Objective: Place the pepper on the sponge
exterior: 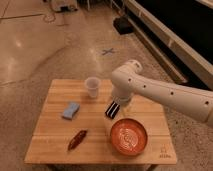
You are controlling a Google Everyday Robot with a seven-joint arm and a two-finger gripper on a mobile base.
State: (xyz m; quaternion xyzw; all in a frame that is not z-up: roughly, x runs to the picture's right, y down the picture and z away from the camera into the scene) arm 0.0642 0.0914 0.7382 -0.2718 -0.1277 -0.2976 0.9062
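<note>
The pepper (77, 139), a small dark red-brown chili, lies on the wooden table (55, 150) near its front edge, left of centre. Behind it, the light blue sponge (71, 110) rests flat on the left half of the table, a short gap away. My white arm reaches in from the right. The gripper (112, 109) points down over the middle of the table, to the right of the sponge and up and right of the pepper. Its dark fingers stand apart with nothing between them. It touches neither the pepper nor the sponge.
A clear plastic cup (92, 87) stands upright at the back of the table, just left of my wrist. An orange-red bowl (129, 136) sits at the front right, just below the gripper. Bare floor surrounds the table, and a dark ledge runs along the right.
</note>
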